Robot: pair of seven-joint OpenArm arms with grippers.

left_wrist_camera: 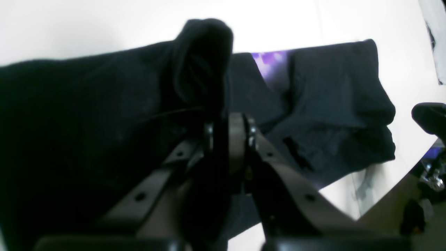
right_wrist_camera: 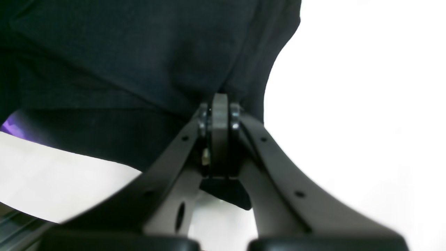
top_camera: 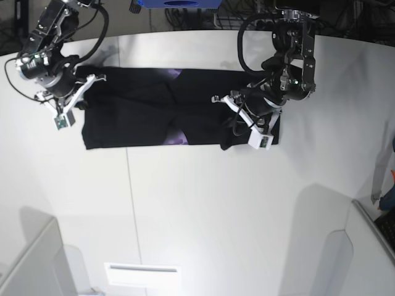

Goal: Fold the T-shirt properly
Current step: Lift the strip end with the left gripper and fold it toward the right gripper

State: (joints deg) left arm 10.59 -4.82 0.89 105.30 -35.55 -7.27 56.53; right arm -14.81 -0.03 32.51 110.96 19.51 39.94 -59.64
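The black T-shirt (top_camera: pixel 136 111) lies spread in a long band across the far half of the white table (top_camera: pixel 203 209). Slivers of its purple print (top_camera: pixel 176 139) show at the folds, and also in the left wrist view as the purple print (left_wrist_camera: pixel 268 66). My left gripper (left_wrist_camera: pixel 228 129) is shut on a bunched ridge of the T-shirt (left_wrist_camera: pixel 104 111) that rises above the jaws. In the base view the left gripper (top_camera: pixel 234 123) sits over the shirt's right part. My right gripper (right_wrist_camera: pixel 219 111) is shut on the T-shirt (right_wrist_camera: pixel 139 52) at its edge. The right gripper (top_camera: pixel 83 100) is at the shirt's left end.
A seam (top_camera: pixel 131 203) runs down the table from the shirt toward the front. A white block (top_camera: pixel 142 274) lies near the front edge. A blue object (top_camera: pixel 179 3) and cables sit behind the far edge. The table's rim curves away at the right (top_camera: pixel 370 216).
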